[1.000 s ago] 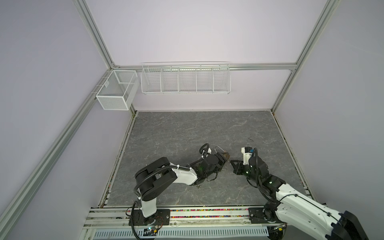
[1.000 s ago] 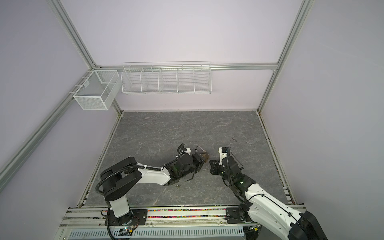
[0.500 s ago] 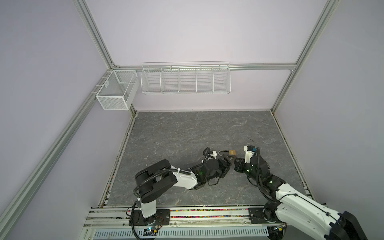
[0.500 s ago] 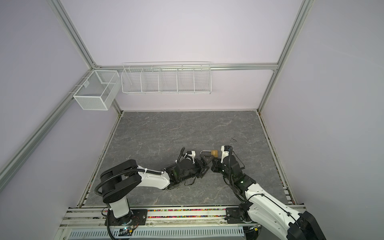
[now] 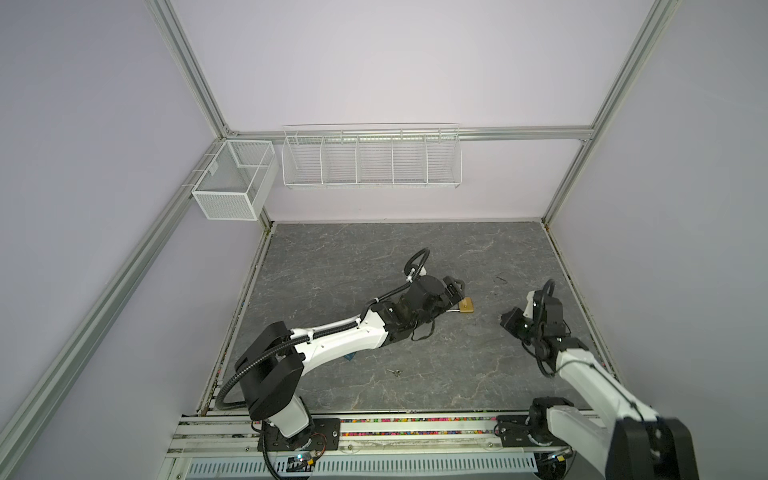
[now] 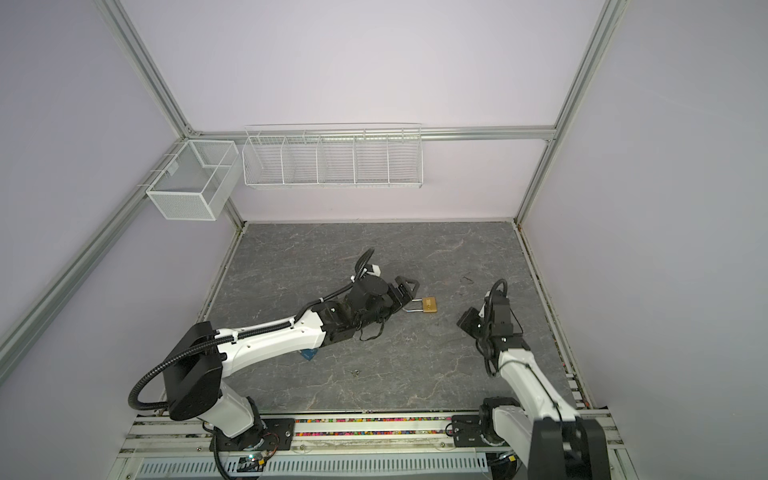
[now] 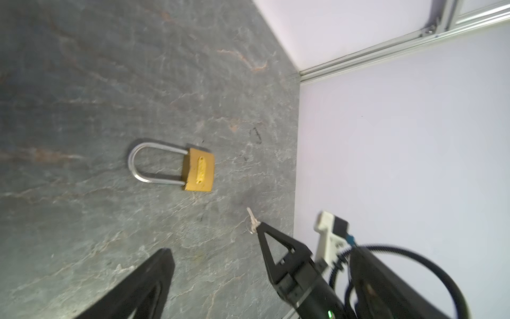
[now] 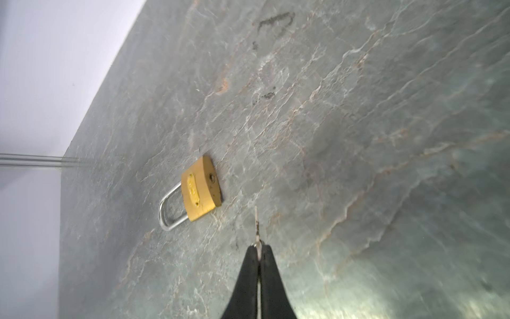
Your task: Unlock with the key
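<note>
Brass padlock (image 5: pixel 467 306) flat on the counter (image 5: pixel 374 257), a little right of the middle, and nobody has hold of it! It's a boxy, gold-coloured body with rounded corners and a raised plate on its broad face. Its long, bright steel shackle (image 7: pixel 150 163) is bent in a narrow U, both legs running into the body in the left wrist view. The long axis lies left to right in both top views, with the shackle's bend pointing at the left arm. The keyhole (image 8: pixel 212 178), a small dark round spot on the narrow bottom face, is turned towards the right arm. The left pincer (image 5: pixel 455 294) sits just beside the shackle's bend, black jaws spread wide and gripping nothing. Both fingers its own wrist camera shows are clear of the lock. Over on the right, the right pincer (image 8: pixel 258 248) is clamped tight, tapered black fingers pinching the head of a small silvery key (image 8: pixel 256 221), a ring peeking out at the tips. The key's thin blade sticks straight out ahead of the fingertips, aimed just beside the lock's body and not into the keyhole, with bare counter between them. That counter is a dark grey, stone-look slab veined in white and rust. A white wire rack (image 5: pixel 371 156) and a mesh basket (image 5: pixel 226 203) hang up on the frame behind.
</note>
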Robot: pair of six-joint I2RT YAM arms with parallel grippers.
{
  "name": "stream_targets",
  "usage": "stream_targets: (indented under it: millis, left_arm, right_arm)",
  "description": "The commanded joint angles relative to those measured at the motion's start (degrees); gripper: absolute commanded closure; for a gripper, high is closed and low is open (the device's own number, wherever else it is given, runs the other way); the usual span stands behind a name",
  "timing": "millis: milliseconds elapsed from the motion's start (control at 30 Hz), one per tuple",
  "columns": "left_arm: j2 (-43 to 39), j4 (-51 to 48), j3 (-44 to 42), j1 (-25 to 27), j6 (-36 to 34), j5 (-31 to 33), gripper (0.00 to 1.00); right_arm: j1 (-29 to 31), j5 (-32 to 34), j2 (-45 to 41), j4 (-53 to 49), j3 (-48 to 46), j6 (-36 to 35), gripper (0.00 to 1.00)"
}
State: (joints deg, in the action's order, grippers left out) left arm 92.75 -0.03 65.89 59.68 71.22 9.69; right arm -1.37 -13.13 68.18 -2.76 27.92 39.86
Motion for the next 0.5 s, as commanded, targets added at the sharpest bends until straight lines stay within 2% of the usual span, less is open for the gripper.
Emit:
stream_targets:
  millis: [0, 67, 100, 200, 467]
  left_arm:
    - [2.8, -6.4, 0.1, -2.4, -3.1, 0.9, 0.04]
    - [3.3, -6.8, 0.2, -2.9, 0.9, 1.0, 0.06]
    - [3.4, -8.2, 0.0, -3.1, 4.4, 1.3, 0.11]
    - [4.3, -7.7, -1.2, -3.8, 9.1, -1.9, 0.19]
    - [3.0, -2.5, -6.4, -4.5, 10.5, -5.3, 0.21]
  right_arm:
    - [-2.6, -14.2, 13.7, 7.2, 6.3, -1.1, 0.94]
    - [-2.6, -14.4, 18.0, 10.3, 8.6, -0.7, 0.94]
    - [-2.5, -14.7, 20.0, 10.3, 10.3, -0.6, 0.94]
    - [-1.9, -16.1, 25.3, 7.0, 15.7, -1.6, 0.94]
    - [4.0, -11.2, 31.9, 2.0, 20.1, -4.0, 0.94]
